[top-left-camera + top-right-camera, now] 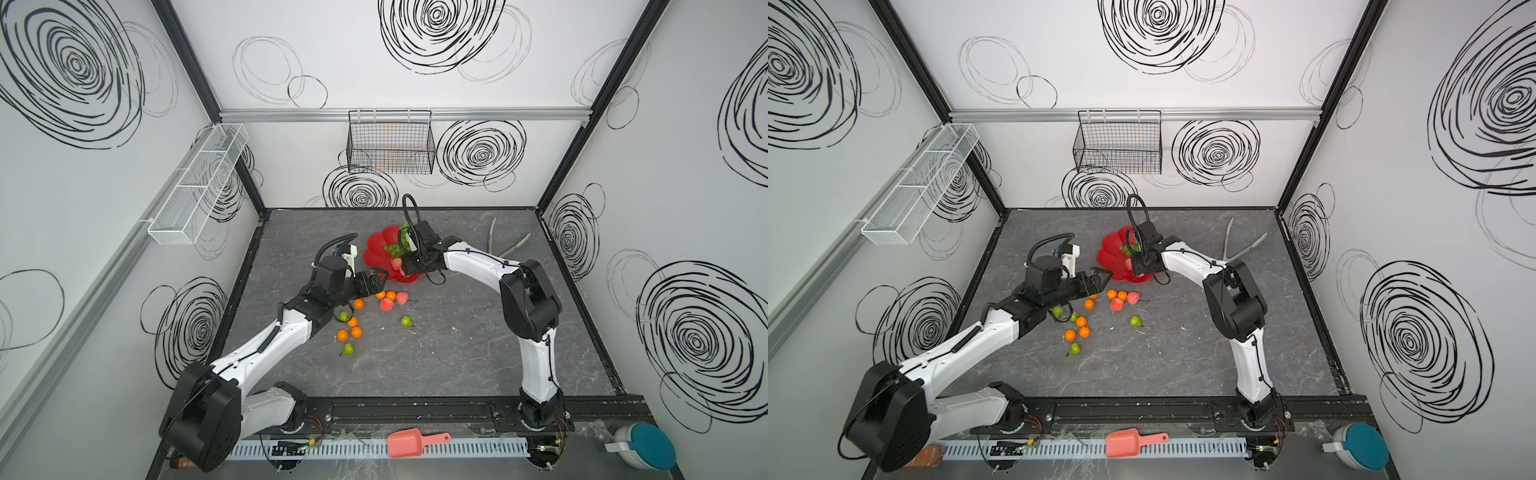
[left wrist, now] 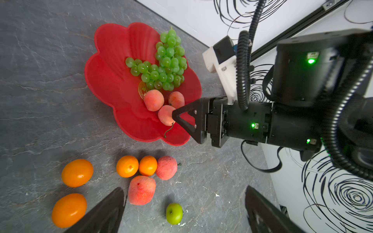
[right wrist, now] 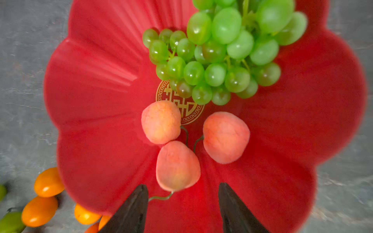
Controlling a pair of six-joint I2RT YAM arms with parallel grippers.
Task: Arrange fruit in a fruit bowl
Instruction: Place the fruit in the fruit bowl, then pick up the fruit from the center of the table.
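Left jaws open by loose peach, right jaws open over bowl, grapes inside

A black wire basket hangs at back, pink scoop in front.

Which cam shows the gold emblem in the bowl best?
Right wrist: the gold emblem is close and legible, partly under grapes and a peach. Left wrist shows only a sliver; both top views cannot resolve it.

Glossy plastic bowl, shiny translucent grapes, fuzzy matt peaches, matt stone-look tabletop
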